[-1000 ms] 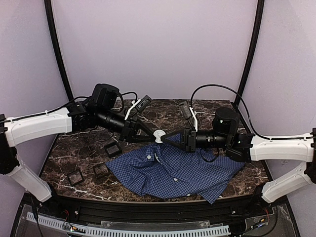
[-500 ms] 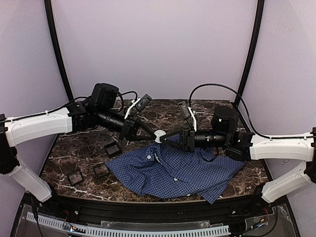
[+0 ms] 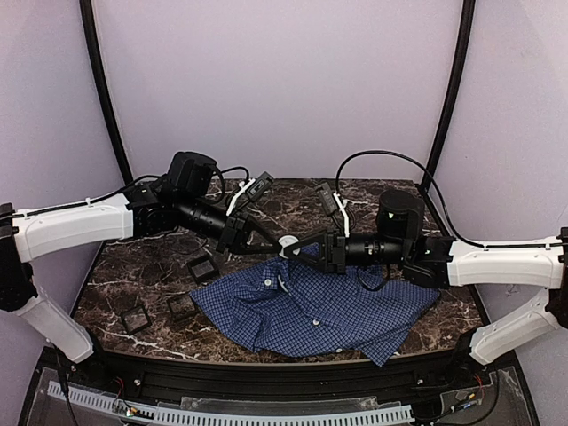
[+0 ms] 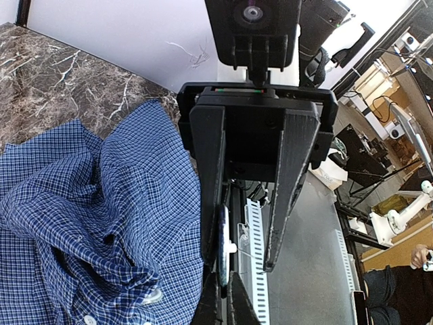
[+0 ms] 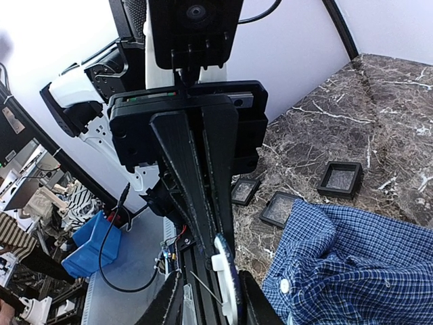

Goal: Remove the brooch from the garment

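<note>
Gripping the brooch (image 3: 287, 240), a small white disc, the left fingers (image 5: 193, 183) are pressed together on its edge in the air above the far edge of the garment (image 3: 319, 311). The garment is a blue-and-white checked shirt lying crumpled on the dark marble worktop (image 3: 133, 266). Facing them from the other side, the right fingers (image 4: 292, 183) stand parted and hold nothing, with one just beside the disc's face and the other well off it. The left wrist view shows the brooch edge-on, its thin pin pointing into the gap between the right fingers, and the disc looks clear of the cloth. White buttons show on the shirt's front. Left of the shirt sit one small black square tray (image 3: 203, 266), a second tray (image 3: 181, 306) and a third tray (image 3: 135, 318).
</note>
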Robot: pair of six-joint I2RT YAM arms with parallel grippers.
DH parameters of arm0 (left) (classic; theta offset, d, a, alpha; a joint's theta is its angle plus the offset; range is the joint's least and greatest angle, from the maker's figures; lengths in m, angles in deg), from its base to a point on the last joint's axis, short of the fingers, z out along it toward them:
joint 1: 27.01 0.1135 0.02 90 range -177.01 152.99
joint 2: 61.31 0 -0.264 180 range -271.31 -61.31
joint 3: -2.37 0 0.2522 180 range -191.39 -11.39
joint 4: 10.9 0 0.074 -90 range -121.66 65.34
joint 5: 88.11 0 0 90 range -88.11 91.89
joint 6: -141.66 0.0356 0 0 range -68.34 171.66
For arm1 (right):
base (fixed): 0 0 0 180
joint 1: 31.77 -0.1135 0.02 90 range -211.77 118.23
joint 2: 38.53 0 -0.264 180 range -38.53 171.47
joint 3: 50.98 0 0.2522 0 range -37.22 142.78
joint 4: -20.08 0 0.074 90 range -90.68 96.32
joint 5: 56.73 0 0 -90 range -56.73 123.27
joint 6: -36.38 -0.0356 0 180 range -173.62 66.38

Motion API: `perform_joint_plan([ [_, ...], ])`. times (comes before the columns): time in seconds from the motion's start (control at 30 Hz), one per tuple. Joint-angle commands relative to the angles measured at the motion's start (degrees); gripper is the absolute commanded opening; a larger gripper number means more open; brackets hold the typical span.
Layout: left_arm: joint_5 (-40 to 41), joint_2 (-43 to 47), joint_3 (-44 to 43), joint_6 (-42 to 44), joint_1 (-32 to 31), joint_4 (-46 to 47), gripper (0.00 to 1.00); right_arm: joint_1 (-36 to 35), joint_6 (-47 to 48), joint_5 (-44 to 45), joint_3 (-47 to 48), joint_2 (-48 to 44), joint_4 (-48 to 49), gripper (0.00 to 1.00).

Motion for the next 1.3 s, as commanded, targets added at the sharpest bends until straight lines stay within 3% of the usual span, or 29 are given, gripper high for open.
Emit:
perform_joint_plan([
  [0.0,0.08,0.12,0.08,-0.03,-0.17,-0.03,0.01,-0.69,0.56,1.4,-0.35,-0.07,0.6,0.27],
  [0.13,-0.07,0.09,0.04,0.1,-0.19,-0.25,0.01,-0.69,0.8,0.89,-1.14,-0.54,0.74,0.46],
  [0.33,0.44,-0.26,-0.35,0.71,-0.19,-1.37,0.01,-0.68,0.05,1.9,-3.97,-3.41,2.4,0.6],
  [1.1,-0.99,-0.61,-0.45,1.1,-0.19,-1.52,0.01,-0.69,1.82,4.85,-1.11,-0.66,0.57,0.27],
  [1.27,-1.23,-0.56,-0.45,1.58,-0.28,-1.81,0.01,-0.68,2.04,4.98,-0.64,-0.38,0.22,0.25],
])
